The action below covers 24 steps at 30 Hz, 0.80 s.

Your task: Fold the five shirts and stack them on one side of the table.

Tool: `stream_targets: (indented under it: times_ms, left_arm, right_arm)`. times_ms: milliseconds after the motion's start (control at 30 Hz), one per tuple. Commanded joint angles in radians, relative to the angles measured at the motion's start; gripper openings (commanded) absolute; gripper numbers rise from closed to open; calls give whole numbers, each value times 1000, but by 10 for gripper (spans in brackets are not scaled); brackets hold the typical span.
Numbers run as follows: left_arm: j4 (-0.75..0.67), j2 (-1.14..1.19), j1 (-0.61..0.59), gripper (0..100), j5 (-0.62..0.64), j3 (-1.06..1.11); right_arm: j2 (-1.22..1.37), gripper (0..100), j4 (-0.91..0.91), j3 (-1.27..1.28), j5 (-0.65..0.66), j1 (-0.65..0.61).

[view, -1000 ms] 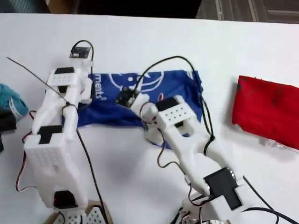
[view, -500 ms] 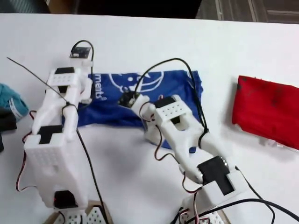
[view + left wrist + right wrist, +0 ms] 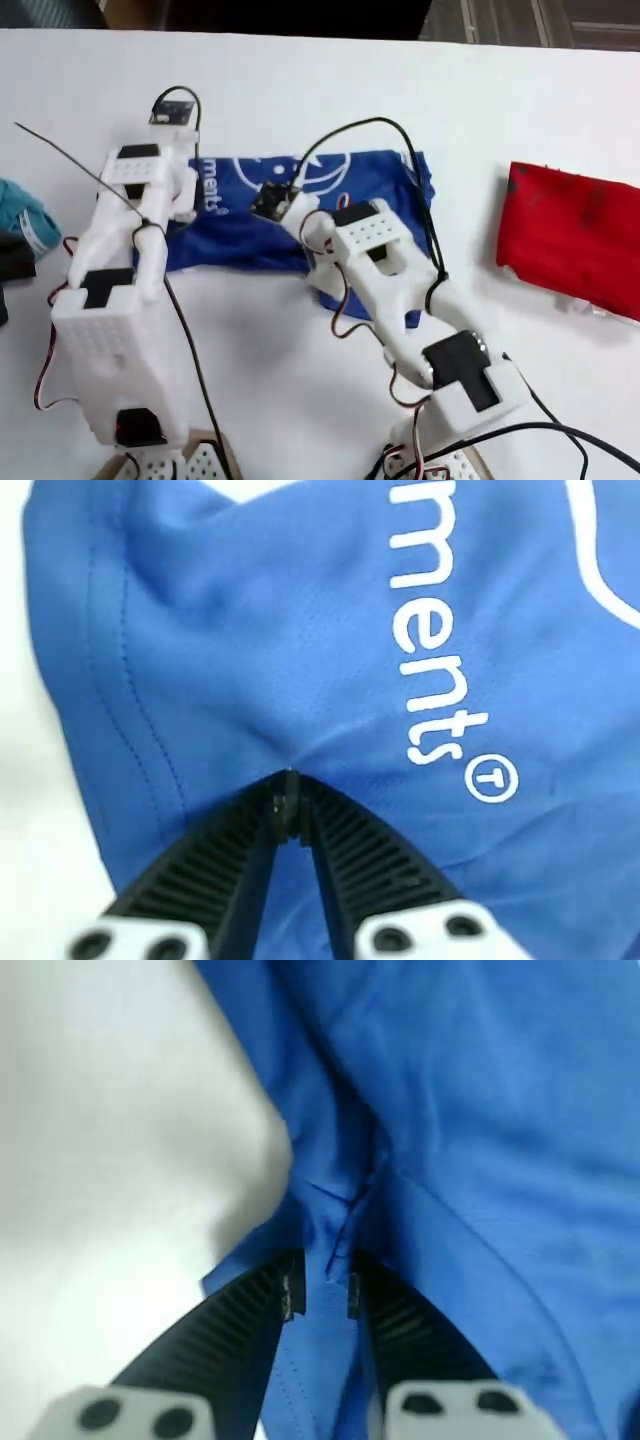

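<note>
Though narrowed to a long band, lies rumpled across the middle of the white table: blue shirt, white print facing up. Held at two places. Pinched near the printed end by the left gripper, black jaws closed tip to tip on a small peak of cloth, creases running out from the bite. Caught along the near edge by the right gripper, jaws a narrow gap apart with a fold of blue cloth clamped between them, bare table just beside. Seen from above, covered in part by the left arm over the printed end and by the right arm over the near edge toward the middle. Well apart, toward the right side of the table, a folded red shirt lying flat. At the left edge, a bunched teal cloth with a dark thing just beside it.
</note>
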Motion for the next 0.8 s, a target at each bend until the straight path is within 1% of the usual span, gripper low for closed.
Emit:
stream_targets:
  times_ms: [0, 133, 233, 300, 367, 500, 767]
  left_arm:
    - [-20, -11, -43, 27, 3, 2]
    - [-20, -11, -43, 27, 3, 2]
    - [-20, -11, -43, 27, 3, 2]
    - [-20, -11, -43, 27, 3, 2]
    - [-20, -11, -43, 27, 3, 2]
    - [-20, -11, -43, 27, 3, 2]
    - [-20, -11, -43, 27, 3, 1]
  right_arm:
    - [39, 87, -8, -55, 15, 44]
    - [96, 87, 4, -78, 15, 79]
    - [104, 87, 4, -78, 15, 81]
    - [104, 66, 4, -78, 15, 79]
    - [104, 20, 4, -78, 15, 76]
    - [97, 20, 7, -78, 15, 74]
    - [-113, 21, 117, -78, 15, 73]
